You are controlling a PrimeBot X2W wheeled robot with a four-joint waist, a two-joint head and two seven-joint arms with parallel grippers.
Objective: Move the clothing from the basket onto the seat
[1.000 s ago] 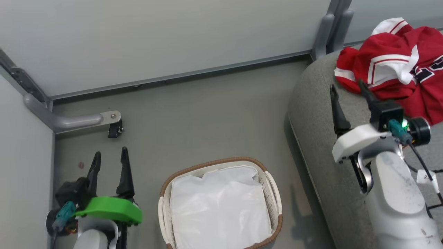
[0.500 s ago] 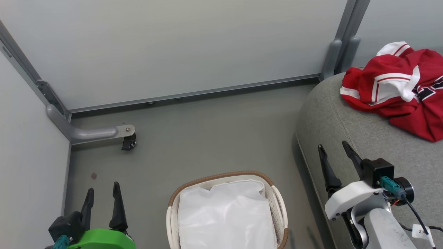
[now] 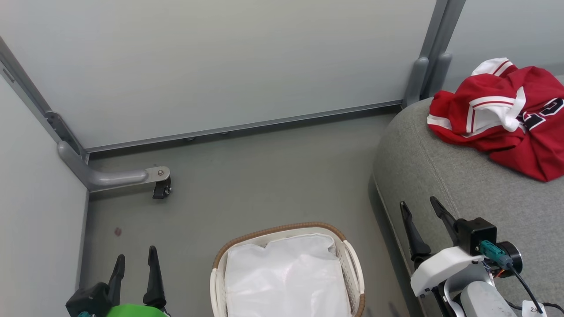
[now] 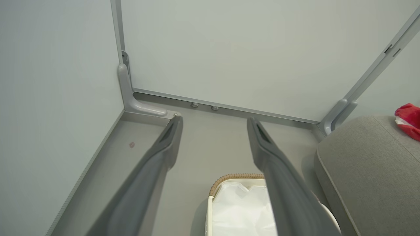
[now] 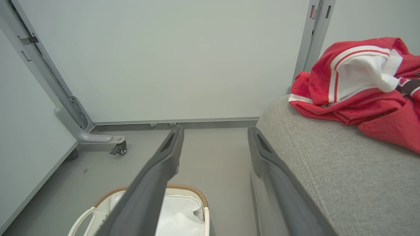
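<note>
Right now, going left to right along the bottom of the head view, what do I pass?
left tool → basket → right tool, which is in front of the seat.

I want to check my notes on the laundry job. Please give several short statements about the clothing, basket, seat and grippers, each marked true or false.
1. The red clothing lies on the grey seat. True.
2. The basket holds a red garment. False: inside it shows a white liner, no red cloth.
3. The right gripper is shut on a sleeve. False: it is open and holds nothing.
4. The left gripper is open, over the floor beside the basket. True.
5. The basket stands on the seat. False: it stands on the floor.
</note>
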